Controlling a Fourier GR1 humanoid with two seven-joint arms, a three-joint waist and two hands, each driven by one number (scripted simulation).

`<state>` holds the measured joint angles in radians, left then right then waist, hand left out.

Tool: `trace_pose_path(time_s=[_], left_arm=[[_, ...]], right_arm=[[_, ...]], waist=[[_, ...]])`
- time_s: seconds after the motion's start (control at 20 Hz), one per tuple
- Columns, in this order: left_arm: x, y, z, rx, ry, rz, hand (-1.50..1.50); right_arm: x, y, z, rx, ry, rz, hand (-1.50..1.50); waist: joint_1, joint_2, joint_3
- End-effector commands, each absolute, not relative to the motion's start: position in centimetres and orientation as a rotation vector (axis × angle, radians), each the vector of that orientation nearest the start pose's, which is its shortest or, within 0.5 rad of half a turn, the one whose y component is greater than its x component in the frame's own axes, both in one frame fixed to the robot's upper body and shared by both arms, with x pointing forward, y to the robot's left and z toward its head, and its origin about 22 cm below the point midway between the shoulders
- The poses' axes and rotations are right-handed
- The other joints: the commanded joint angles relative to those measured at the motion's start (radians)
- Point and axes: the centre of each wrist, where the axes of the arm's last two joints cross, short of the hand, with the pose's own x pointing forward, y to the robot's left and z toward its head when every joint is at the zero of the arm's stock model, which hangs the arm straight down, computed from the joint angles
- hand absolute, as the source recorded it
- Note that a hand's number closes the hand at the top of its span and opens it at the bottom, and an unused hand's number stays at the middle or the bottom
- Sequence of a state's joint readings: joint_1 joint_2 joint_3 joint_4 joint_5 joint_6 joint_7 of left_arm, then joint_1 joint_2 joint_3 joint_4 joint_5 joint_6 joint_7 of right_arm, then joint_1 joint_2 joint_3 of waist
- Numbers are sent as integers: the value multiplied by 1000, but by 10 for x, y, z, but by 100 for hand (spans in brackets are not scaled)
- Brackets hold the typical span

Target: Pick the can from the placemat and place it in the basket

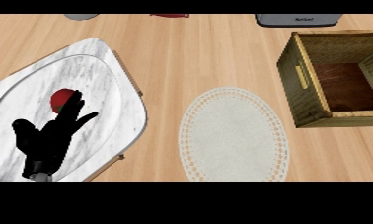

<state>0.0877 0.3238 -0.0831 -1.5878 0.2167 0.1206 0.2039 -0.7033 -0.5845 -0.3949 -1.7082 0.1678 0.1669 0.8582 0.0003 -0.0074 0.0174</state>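
Observation:
A pale oval placemat (pixel 233 134) lies on the wooden counter in the lower middle, with nothing on it. To the right stands a woven basket (pixel 300 77) with a brown floor, nothing showing inside. A small round red thing (pixel 59 97), possibly the can seen from above, rests on the marble tray (pixel 109 80) at the left. My left hand (pixel 45 139) is over that tray, open, with its straight fingertips (pixel 73 102) covering the red thing's right edge. My right hand shows nowhere.
A grey appliance (pixel 297 19) sits at the far edge above the basket. A grey object (pixel 82 16) and a red object (pixel 169 15) peek in along the far edge. Bare wood separates the tray, the placemat and the basket.

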Motion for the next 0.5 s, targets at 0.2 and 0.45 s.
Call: trace_pose_path(time_s=[0.2, 0.45], left_arm=[[186, 300, -45, 157, -1035, -17, 0], [194, 308, -36, 160, -1029, -21, 0]], right_arm=[[292, -378, 289, -988, -1388, 94, 150], [286, -404, 277, -1006, -1391, 260, -150]], waist=[[-1, 20, -18], [-12, 16, -16]])
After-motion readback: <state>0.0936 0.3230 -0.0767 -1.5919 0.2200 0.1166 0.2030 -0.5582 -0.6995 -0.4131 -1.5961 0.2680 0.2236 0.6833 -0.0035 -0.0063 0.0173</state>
